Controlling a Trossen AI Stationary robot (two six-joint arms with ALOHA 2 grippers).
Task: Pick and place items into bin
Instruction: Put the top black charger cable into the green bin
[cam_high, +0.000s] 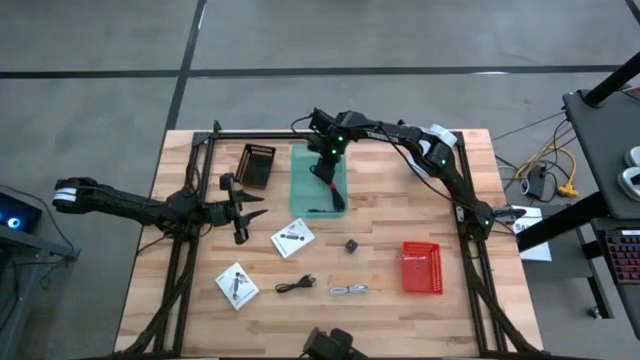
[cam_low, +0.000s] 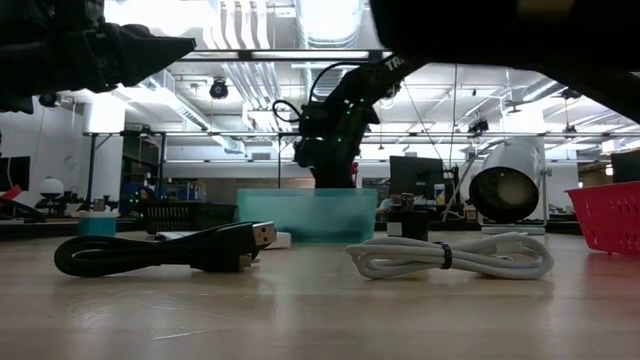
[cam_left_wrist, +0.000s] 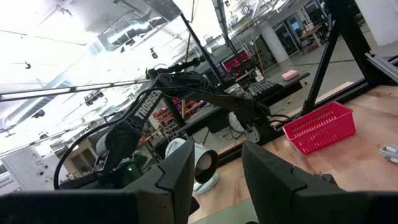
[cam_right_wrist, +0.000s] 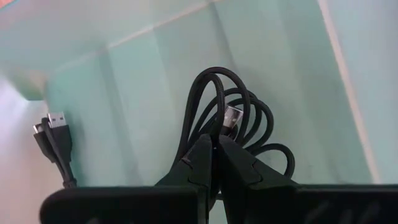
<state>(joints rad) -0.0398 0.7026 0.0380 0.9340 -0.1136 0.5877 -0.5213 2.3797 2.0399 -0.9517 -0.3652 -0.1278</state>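
Observation:
My right gripper (cam_high: 325, 172) reaches into the pale green bin (cam_high: 304, 190) at the table's far middle and is shut on a black coiled cable (cam_right_wrist: 231, 118). A second black cable (cam_right_wrist: 53, 142) lies on the bin's floor. On the table's near half lie two white packets (cam_high: 292, 238) (cam_high: 237, 284), a black cable (cam_high: 295, 286), a pale grey cable (cam_high: 348, 290) and a small dark cube (cam_high: 351, 245). My left gripper (cam_high: 255, 207) waits at the table's left, open, with nothing between its fingers (cam_left_wrist: 177, 177). My right gripper pinches several strands of the cable's coil (cam_right_wrist: 214, 134) between its two fingertips. The fingers come from above, slanting down into the bin. The loops and a metal plug (cam_right_wrist: 232, 116) spread out beyond the fingertips over the bin's floor; whether they rest on it I cannot tell.
A red basket (cam_high: 421, 267) stands at the near right and a black basket (cam_high: 256, 165) at the far left beside the bin. A large white cylinder (cam_low: 510, 185) sits at the far right. Bare wood lies between the loose items.

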